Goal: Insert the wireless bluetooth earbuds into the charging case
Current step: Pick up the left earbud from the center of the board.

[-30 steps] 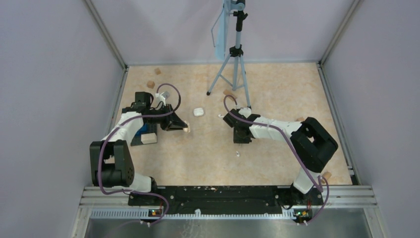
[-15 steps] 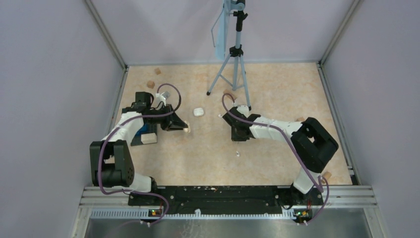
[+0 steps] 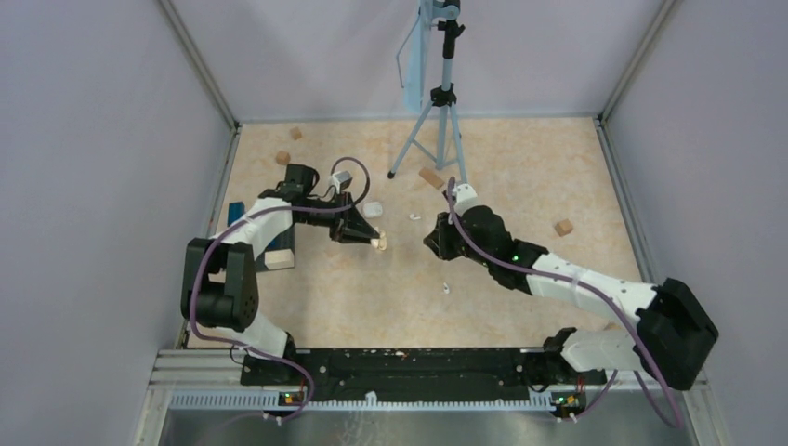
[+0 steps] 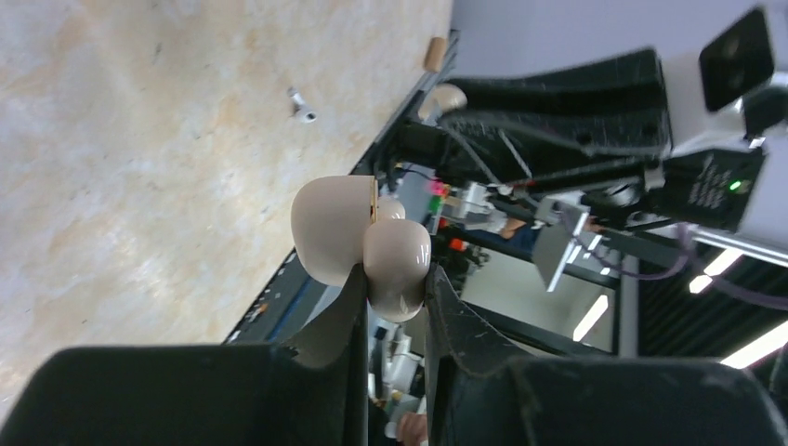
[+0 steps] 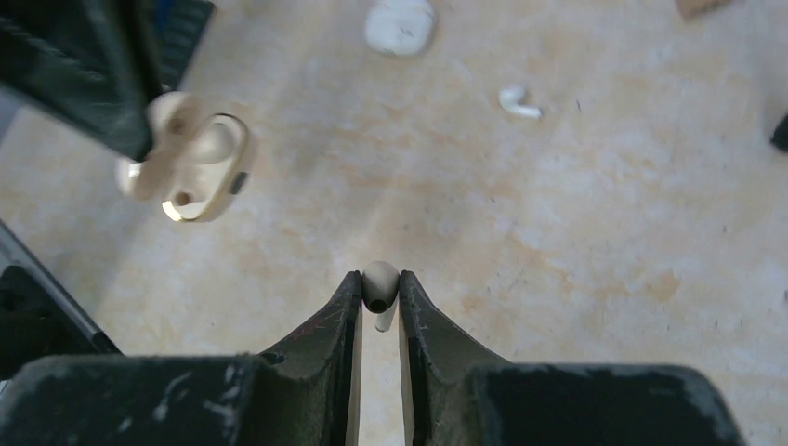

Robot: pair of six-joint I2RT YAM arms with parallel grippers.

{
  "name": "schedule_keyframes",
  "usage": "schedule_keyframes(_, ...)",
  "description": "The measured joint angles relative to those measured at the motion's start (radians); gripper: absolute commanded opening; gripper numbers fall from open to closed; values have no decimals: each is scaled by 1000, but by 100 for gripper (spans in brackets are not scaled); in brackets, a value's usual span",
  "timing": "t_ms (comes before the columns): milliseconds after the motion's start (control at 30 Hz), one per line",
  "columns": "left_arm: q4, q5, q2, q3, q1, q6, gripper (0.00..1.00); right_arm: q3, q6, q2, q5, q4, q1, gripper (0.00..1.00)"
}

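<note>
Earbud (image 5: 379,279) pinched in right pincer (image 5: 378,290), tips clamped on it, over middle of counter (image 3: 520,177). Open cream case (image 4: 330,228) at its 9 o'clock in top view, clamped in left pincer (image 4: 395,279). Loose earbud (image 3: 446,288) on counter at 6 o'clock, another loose earbud (image 3: 414,217) at 11. Shut white case (image 3: 373,210) near. Counter tan, blotchy. Wooden blocks (image 3: 563,227) here and there. Tripod (image 3: 444,121) at back. Walls (image 3: 102,139) pale purple.

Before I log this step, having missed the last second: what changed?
The left end effector, shut on the open case, carried it toward the centre. The right arm swung its elbow out rightward; the right end effector, shut on an earbud, edged toward the case. The white case and two loose earbuds stayed put.
</note>
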Motion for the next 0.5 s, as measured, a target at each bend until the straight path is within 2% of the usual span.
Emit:
schedule_keyframes(167, 4, 74, 95, 87, -17, -91, 0, -108, -81, -129, -59, 243, 2, 11)
schedule_keyframes(367, 60, 101, 111, 96, -51, -268, 0, -235, -149, -163, -100, 510, 2, 9)
schedule_keyframes(500, 90, 100, 111, 101, -52, -388, 0, -260, -166, -162, -100, 657, 7, 7)
